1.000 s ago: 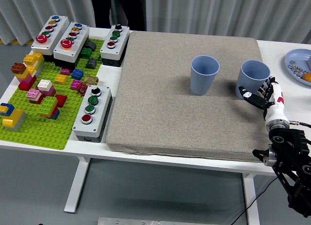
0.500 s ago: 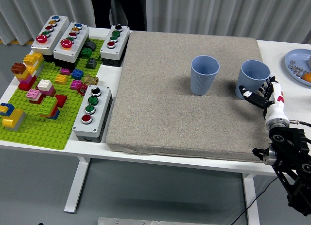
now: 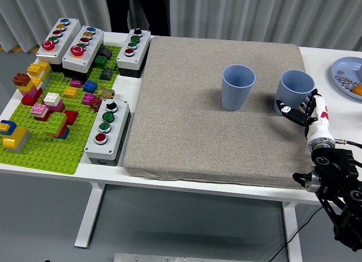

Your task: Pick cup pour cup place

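Nothing is lifted yet: the right hand (image 3: 302,110), fingers loosely spread and holding nothing, sits against the right cup (image 3: 295,91), with grasp, pour into the left cup (image 3: 238,87) and placing all ahead.

Right hand (image 3: 305,112) against right blue cup (image 3: 295,89) on mat (image 3: 215,132)

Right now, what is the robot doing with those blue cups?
The robot's right hand is reaching in from the right side of the table, up against the base of the right blue cup. Its fingers are spread and it has not gripped the cup. Both that cup and the left blue cup stand upright on the grey mat. Nothing is being poured yet. The left arm is not in sight, and nobody else is touching anything.
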{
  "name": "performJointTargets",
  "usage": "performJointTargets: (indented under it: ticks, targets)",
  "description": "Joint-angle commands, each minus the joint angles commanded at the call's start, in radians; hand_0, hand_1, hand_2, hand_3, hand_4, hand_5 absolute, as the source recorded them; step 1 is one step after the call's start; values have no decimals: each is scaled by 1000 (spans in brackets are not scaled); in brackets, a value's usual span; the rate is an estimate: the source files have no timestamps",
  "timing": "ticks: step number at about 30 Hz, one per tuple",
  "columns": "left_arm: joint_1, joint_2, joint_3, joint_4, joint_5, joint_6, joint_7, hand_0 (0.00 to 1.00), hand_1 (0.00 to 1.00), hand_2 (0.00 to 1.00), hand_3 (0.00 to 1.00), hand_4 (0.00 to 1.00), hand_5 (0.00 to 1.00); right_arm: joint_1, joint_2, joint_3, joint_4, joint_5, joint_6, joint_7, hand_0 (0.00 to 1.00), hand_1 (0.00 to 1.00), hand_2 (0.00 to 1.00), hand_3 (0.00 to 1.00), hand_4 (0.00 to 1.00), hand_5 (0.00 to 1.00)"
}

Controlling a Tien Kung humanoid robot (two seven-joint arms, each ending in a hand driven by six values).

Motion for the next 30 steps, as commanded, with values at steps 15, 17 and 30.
performJointTargets:
  ticks: [15,17,30]
  targets:
    - [2,1,0,0,0,1,1,762,805,841,762,505,940,13,-1,-7,-2,-2,2,-2,852,769,765,812,837,199]
    - [2,1,1,0,0,0,1,761,805,841,762,505,940,13,-2,-7,0,-2,1,-3,794,694,642,702,714,66]
    - [-2,1,-1,0,0,1,1,761,805,841,763,505,939,18,-9,-2,10,-15,-1,-7,776,679,617,689,714,66]
